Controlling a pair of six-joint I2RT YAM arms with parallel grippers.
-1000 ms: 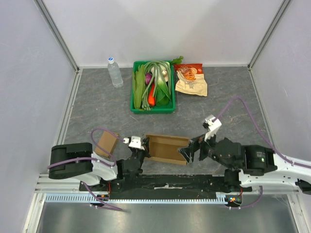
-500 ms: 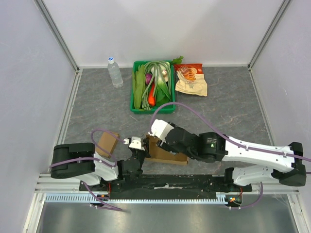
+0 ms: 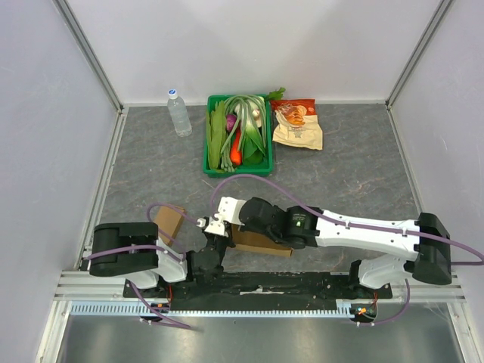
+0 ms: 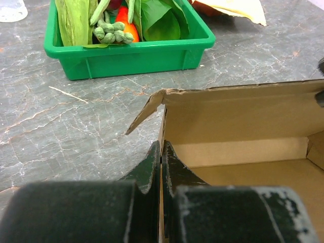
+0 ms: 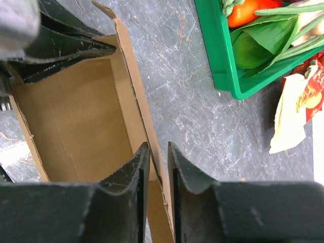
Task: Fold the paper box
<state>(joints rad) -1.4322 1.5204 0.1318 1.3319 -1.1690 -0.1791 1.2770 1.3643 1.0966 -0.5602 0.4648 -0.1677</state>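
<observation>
In the lower centre of the top view, the open paper box [image 3: 261, 242] lies near the front edge of the bench [image 3: 355, 174]. The left fingers [image 4: 149, 169] are pressed together on the box's left wall. The right fingers [image 5: 136, 169] straddle its far wall, slightly apart; whether they pinch it cannot be told. Farther back, at upper centre, stand a green tray [image 3: 206, 151] of vegetables [image 3: 240, 128], a water bottle [image 3: 178, 113] and a snack bag [image 3: 297, 127]

Paper box [image 3: 261, 243] mostly hidden under right arm [image 3: 318, 227]; bottle [image 4: 10, 7] fully in view.
</observation>
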